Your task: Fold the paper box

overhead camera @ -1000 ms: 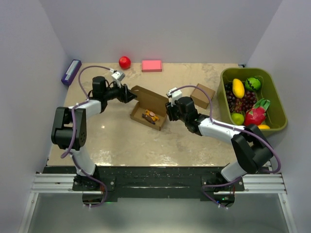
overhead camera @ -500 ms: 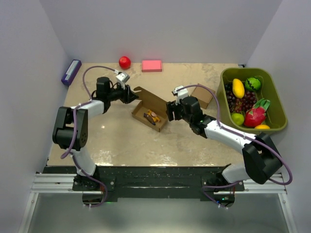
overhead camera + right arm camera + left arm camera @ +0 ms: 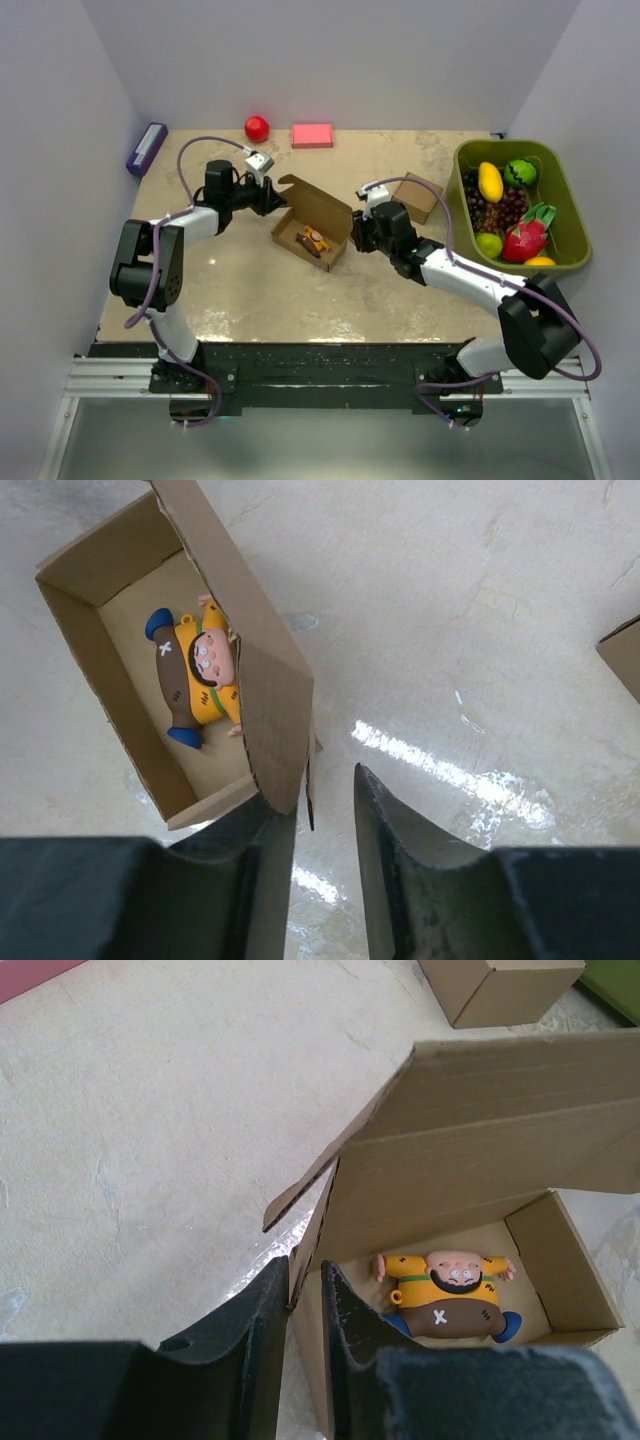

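The paper box (image 3: 312, 224) is a low oblong brown carton mid-table, its lid (image 3: 500, 1120) raised. A toy figure (image 3: 445, 1295) in a yellow shirt lies inside it. My left gripper (image 3: 276, 197) is at the box's left end. In the left wrist view the left gripper (image 3: 303, 1265) has its fingers (image 3: 268, 1350) closing on the lid's left side flap. My right gripper (image 3: 358, 232) is at the box's right end. In the right wrist view the right gripper (image 3: 320, 790) stands open around the lid's side flap (image 3: 275, 715). The flap lies against the left finger, with a gap to the right finger (image 3: 385, 850).
A smaller squarish cardboard box (image 3: 417, 197) sits behind the right gripper. A green basket (image 3: 556, 172) of fruit stands at the right edge. A red ball (image 3: 257, 128), a pink block (image 3: 312, 135) and a purple item (image 3: 146, 148) lie along the back.
The left gripper has slid slightly right and is closing on the lid's left side flap. The right gripper widened, then narrowed around the lid flap, and the box shifted slightly right.
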Available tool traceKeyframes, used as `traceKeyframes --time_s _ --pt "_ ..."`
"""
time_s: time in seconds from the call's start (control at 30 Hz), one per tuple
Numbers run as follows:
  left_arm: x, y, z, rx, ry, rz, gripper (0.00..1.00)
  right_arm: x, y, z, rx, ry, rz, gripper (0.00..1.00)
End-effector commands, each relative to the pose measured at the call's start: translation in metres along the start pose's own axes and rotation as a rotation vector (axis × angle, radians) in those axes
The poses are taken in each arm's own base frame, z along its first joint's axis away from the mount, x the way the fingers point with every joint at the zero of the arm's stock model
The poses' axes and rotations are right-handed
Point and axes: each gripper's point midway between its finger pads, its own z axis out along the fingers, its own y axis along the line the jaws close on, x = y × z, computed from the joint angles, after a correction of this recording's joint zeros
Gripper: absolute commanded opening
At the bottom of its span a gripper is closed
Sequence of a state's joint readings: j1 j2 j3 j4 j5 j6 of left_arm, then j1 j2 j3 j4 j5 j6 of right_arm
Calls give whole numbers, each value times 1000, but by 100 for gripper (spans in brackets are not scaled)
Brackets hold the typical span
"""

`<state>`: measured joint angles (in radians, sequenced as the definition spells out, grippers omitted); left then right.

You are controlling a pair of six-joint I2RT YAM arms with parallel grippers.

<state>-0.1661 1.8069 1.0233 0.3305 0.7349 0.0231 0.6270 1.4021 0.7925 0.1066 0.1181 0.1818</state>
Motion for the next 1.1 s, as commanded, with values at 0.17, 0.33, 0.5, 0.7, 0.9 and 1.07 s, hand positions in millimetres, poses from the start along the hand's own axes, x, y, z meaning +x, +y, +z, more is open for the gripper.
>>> traceKeyframes --time_s 0.17,0.33,0.5,0.7,0.9,1.07 --pt "-31 -18 2 -10 -48 89 8 -5 -11 -4 62 -7 12 17" --pt "-32 -23 7 -117 -23 109 0 -14 -20 -3 131 -30 25 4" --pt "-35 -29 3 -240 -35 66 0 -28 -21 5 200 -61 55 0" --pt "-35 -28 0 -382 -56 15 0 -46 -23 12 296 -132 131 0" --pt "-11 -24 -9 -516 -81 -71 0 -45 -13 28 347 -156 199 0" --pt "6 -38 -11 -532 -113 -118 0 -34 10 36 360 -149 207 0"
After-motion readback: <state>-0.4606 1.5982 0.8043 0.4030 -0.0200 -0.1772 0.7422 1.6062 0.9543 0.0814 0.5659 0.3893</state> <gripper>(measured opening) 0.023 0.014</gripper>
